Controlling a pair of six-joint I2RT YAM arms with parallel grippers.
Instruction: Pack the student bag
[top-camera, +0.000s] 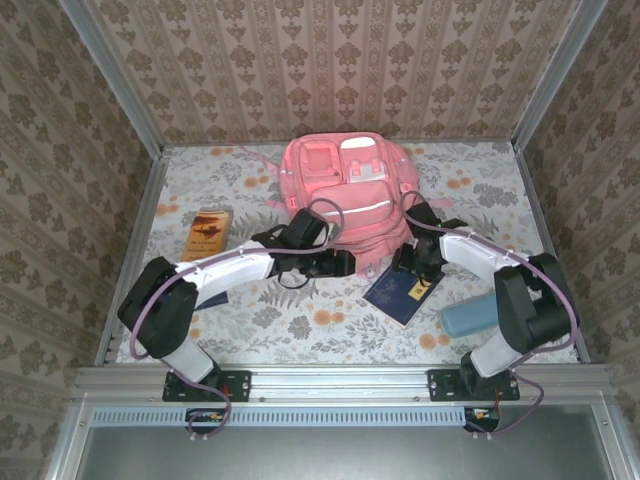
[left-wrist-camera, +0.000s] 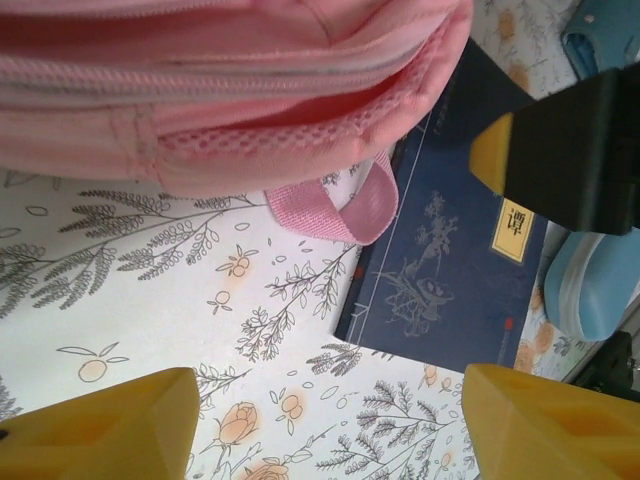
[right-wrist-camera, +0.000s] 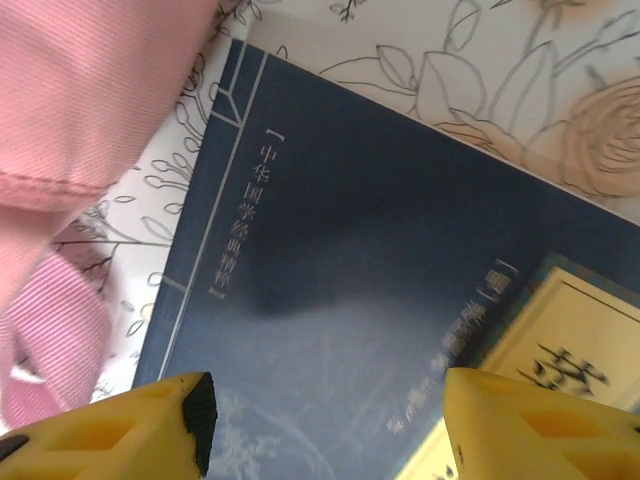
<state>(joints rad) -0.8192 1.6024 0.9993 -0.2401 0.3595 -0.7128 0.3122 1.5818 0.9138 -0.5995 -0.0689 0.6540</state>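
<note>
directly beneath the right hand (right-wrist-camera: 325, 415), spread wide and empty, lies a dark blue book (right-wrist-camera: 380, 280), just beside the near edge of the student bag (top-camera: 345, 190) at mid-worktop (top-camera: 300, 320). the left hand (left-wrist-camera: 330, 420), likewise wide and empty, seems farther from the book.

Quick count on the desk (top-camera: 300, 322): one student bag (top-camera: 345, 190), three books, two dark blue books (top-camera: 396, 298) and an orange-brown book (top-camera: 208, 232), plus two blue cases (top-camera: 470, 318), probably pencil cases, kinda blurry.

floral table (top-camera: 300, 322) holds pink bag (top-camera: 345, 190), two navy books (top-camera: 400, 295), orange book (top-camera: 207, 232), two blue cases (top-camera: 470, 318)
</note>
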